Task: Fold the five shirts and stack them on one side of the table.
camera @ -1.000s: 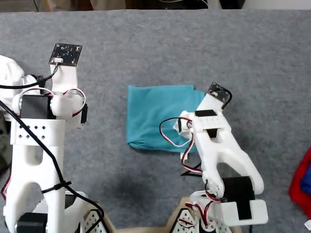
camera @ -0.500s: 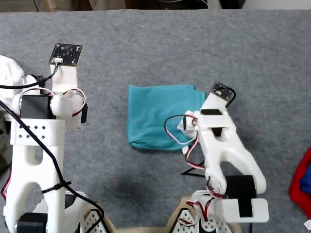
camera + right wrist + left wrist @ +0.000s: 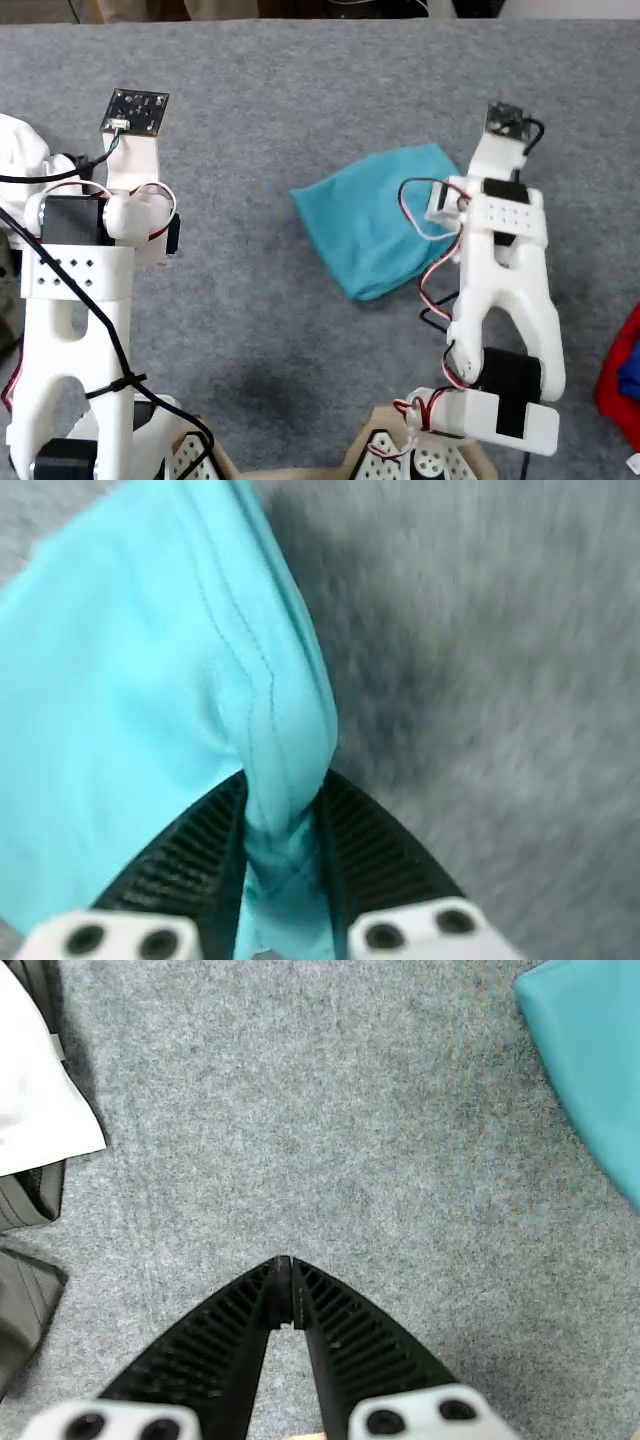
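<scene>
the teal shirt lies folded into a rough, slanted bundle near the middle of the table, a little toward the right arm's side, with one corner pointing down toward the arm bases. its stitched edge is bunched up and pinched between the ribbed black fingers of the right gripper, which is clenched on the cloth; the fabric spreads away from the pinch in a smooth sheet. from above, the right arm stretches up the table with its wrist over the shirt's right edge.

the left gripper hangs over bare table well apart from the teal shirt, its jaws clamped together tip to tip with nothing between them. the left arm stands along the left side of the table.

a heap of white clothing sits at the table's left edge, just beside the left arm. a red and blue garment pokes in at the right edge. the grey felt table runs under everything.
</scene>
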